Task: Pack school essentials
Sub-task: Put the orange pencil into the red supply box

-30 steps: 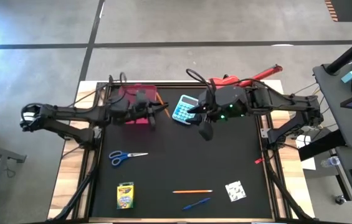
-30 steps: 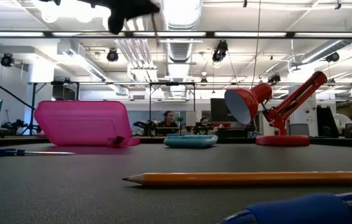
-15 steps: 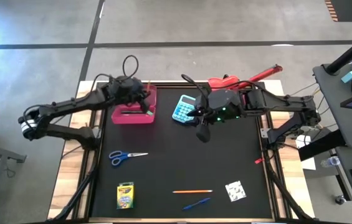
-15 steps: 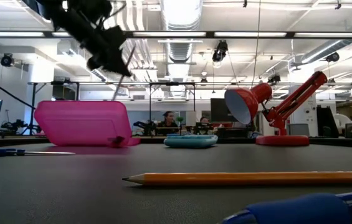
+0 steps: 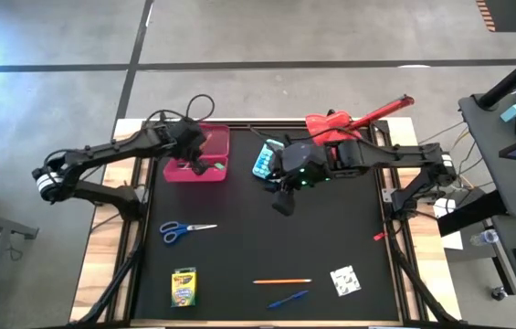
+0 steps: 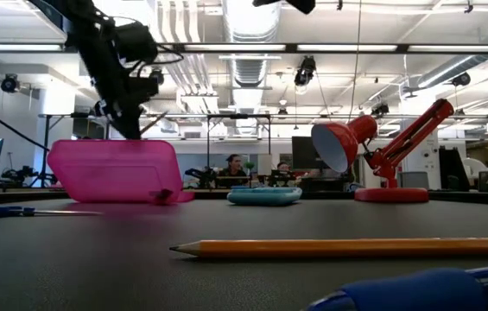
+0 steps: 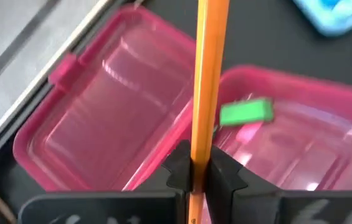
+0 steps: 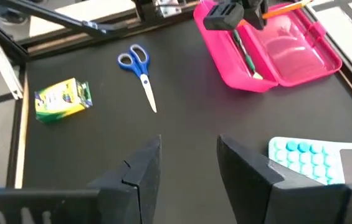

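your left gripper (image 7: 199, 167), pinching the orange pencil (image 7: 208, 81), is now lowering over the open pink plastic case (image 5: 197, 153) at upper left; the right gripper (image 8: 187, 163) is hanging spread.

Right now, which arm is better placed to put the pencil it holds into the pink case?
Left. The left gripper is shut on an orange pencil directly above the open pink case. The right gripper is open and empty, out over the mat near the calculator.
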